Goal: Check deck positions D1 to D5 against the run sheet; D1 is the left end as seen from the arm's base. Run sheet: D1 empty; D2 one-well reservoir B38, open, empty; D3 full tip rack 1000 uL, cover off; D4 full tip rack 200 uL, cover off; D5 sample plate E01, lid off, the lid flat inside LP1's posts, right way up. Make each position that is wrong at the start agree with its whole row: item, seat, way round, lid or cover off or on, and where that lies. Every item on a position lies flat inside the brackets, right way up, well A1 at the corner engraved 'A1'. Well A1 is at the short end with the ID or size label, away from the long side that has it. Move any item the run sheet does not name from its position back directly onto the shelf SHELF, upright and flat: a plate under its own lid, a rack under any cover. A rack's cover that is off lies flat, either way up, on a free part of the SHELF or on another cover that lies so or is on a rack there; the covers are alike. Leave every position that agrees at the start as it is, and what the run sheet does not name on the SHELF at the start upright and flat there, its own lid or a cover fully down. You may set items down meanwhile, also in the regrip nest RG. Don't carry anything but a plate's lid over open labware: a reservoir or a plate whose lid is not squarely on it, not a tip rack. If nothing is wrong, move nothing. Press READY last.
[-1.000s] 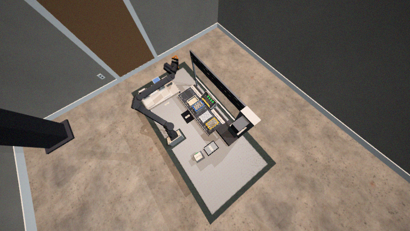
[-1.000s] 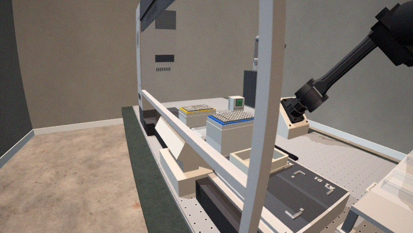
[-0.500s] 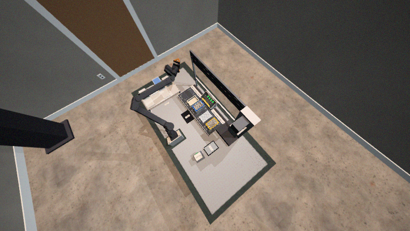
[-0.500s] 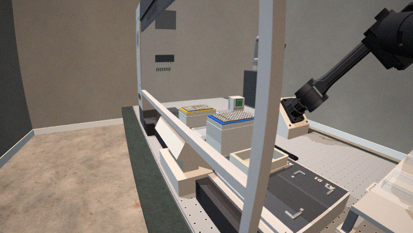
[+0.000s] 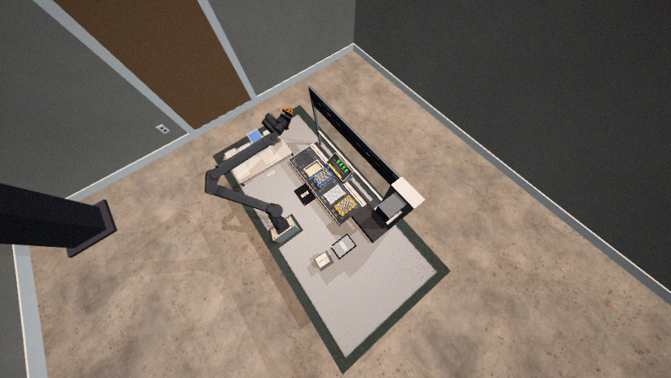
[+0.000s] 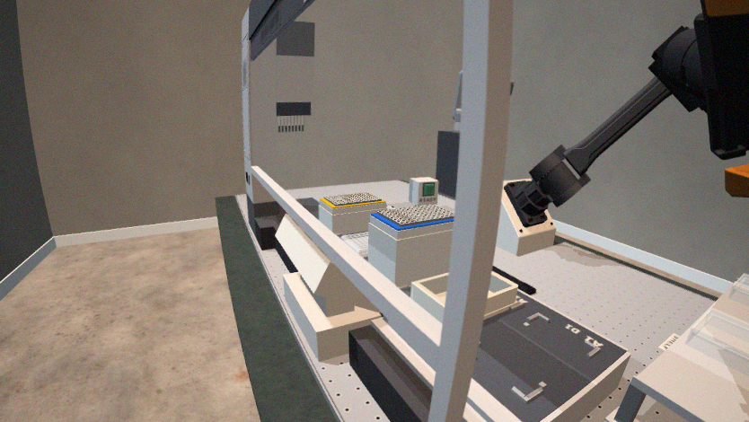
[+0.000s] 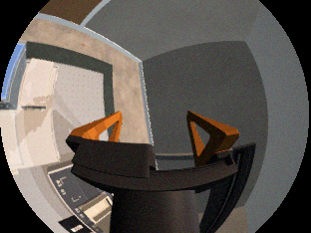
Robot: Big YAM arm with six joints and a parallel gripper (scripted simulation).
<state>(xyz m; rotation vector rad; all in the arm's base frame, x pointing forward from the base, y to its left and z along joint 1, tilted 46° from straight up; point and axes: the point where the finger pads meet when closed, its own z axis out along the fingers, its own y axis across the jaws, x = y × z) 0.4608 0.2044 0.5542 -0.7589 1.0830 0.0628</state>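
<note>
My gripper (image 5: 286,112) has orange fingers, is open and holds nothing; it hangs high past the far end of the shelf (image 5: 260,159). In the wrist view the fingers stand wide apart with only wall and floor between them. On the dark deck (image 5: 325,189), the bracketed place marked D1 (image 6: 555,340) is bare. Beside it stands an open cream reservoir (image 6: 463,295), then a blue-rimmed tip rack (image 6: 411,241) with its cover off, a low white plate (image 6: 358,241), and a yellow-rimmed tip rack (image 6: 352,212) with its cover off.
A white gantry frame (image 6: 471,209) stands along the deck's far side. Clear covers (image 6: 726,324) lie on the shelf, and a blue-topped item (image 5: 254,136) lies at its end. The green READY button (image 6: 428,189), a square post frame (image 5: 343,245) and a small black nest (image 5: 302,193) sit on the table.
</note>
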